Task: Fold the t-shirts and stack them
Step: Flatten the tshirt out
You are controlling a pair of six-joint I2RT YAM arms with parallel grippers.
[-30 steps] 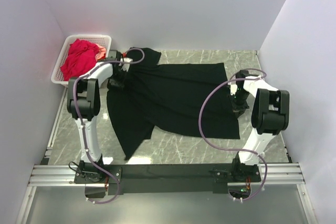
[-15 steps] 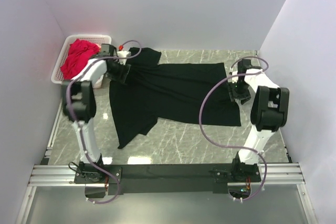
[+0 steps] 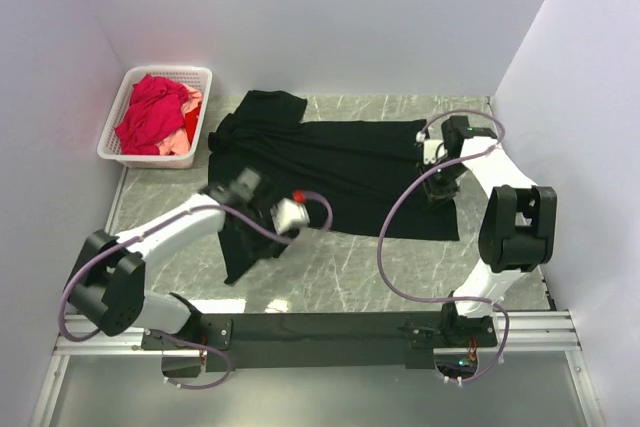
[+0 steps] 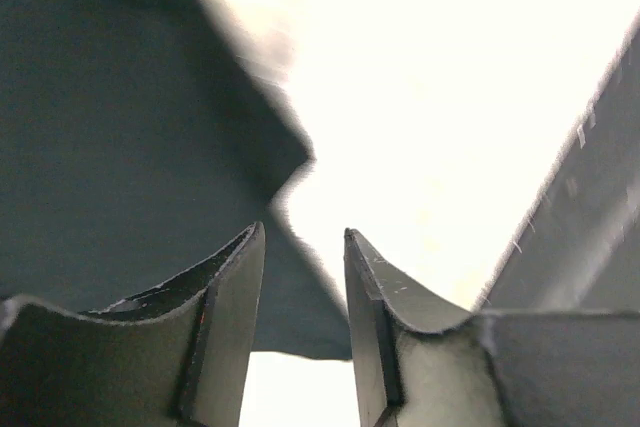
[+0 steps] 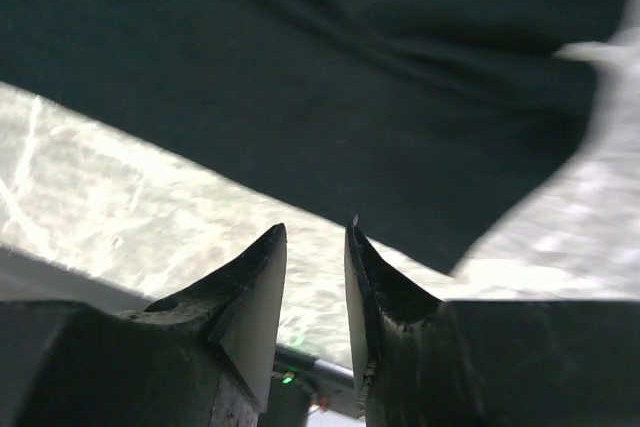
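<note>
Black t-shirt: lay spread over the middle of the table; collar end toward nine o'clock, hem toward three; one sleeve out at eleven, the other trailing toward seven; unfolded, with some creases near the collar.
Other t-shirts: crimson one and salmon pink one were heaped in the white basket at ten o'clock; neither folded.
Left gripper: hung over the lower sleeve at the shirt's seven o'clock; fingers a little apart, pinching nothing.
Right gripper: hung over the hem edge at three o'clock; fingers narrowly parted, nothing between them.
Step in hand: probably the last of the laying-out, before the first fold; no stack begun.
Next move: likely called for each gripper to drop and pinch one layer of an edge, then carry it across together without dragging the rest.
Hard to make out: the left wrist view was washed out by glare; the blue mark did not show; from above, both sets of fingertips were hidden by their wrists; the basket's count was unclear.
</note>
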